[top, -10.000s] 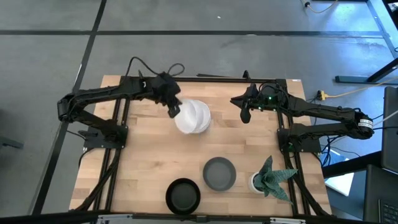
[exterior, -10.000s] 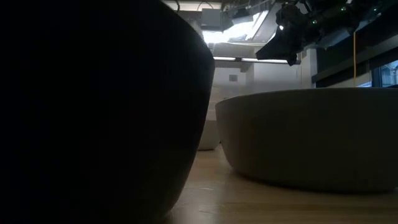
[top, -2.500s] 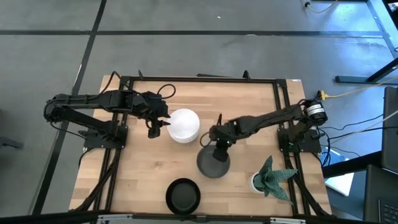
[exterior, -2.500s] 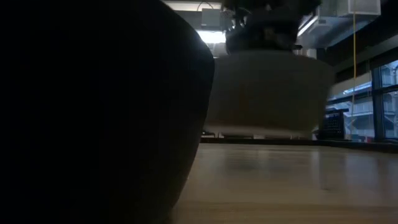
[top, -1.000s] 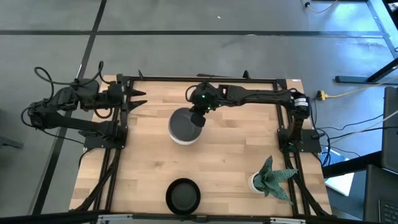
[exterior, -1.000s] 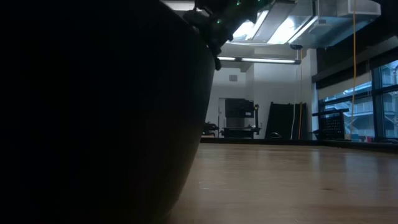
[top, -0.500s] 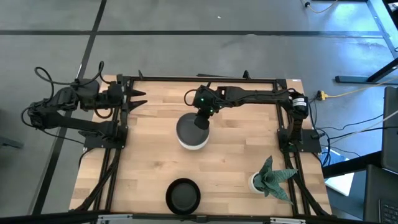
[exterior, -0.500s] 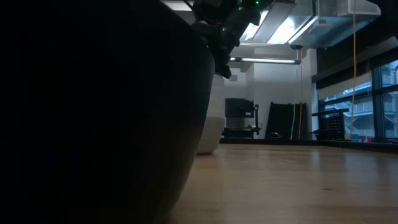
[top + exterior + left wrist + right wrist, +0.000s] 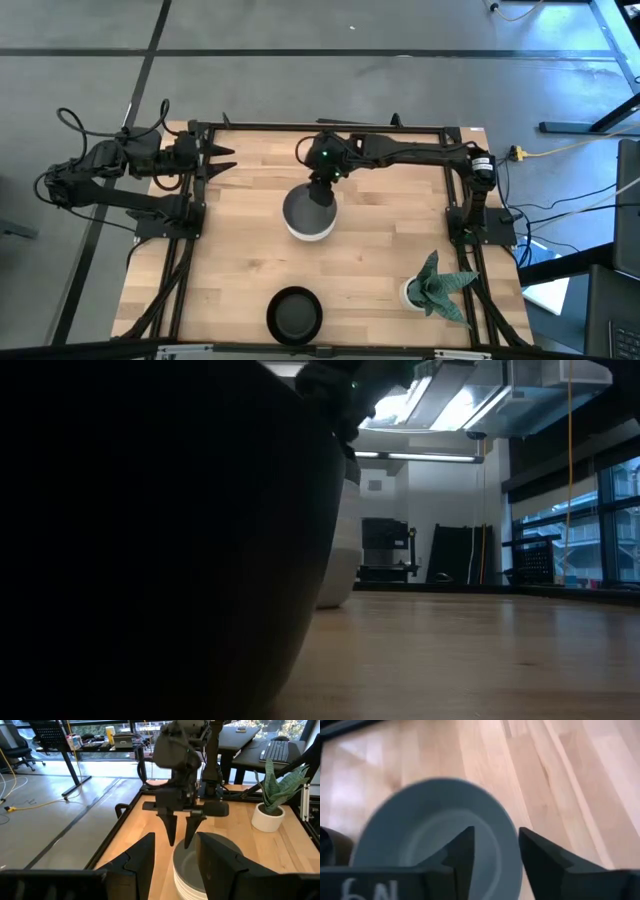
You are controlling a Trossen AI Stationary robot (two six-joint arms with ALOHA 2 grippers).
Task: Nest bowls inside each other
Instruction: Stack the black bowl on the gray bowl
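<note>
A grey bowl (image 9: 305, 208) sits on top of a stack of white bowls (image 9: 186, 889) at the table's middle. It also shows in the left wrist view (image 9: 207, 862) and the right wrist view (image 9: 420, 825). My right gripper (image 9: 322, 192) is open just above the stack's far rim, fingers pointing down (image 9: 179, 842); I see no touch. A black bowl (image 9: 294, 314) rests on its base near the table's near edge and fills the low view's left (image 9: 150, 540). My left gripper (image 9: 222, 158) is open and empty at the far left edge. A second grey bowl does not show.
A small white pot with a spiky green plant (image 9: 432, 284) stands at the near right. The dark frame rails (image 9: 190, 230) run along the table's left, right and far sides. Bare wood lies between the stack and the black bowl.
My right gripper has gone toward the table's left edge with the grey bowl. The bowl has moved from the table onto the white stack. The bowl now lies level on the stack, and the gripper has come down a little.
</note>
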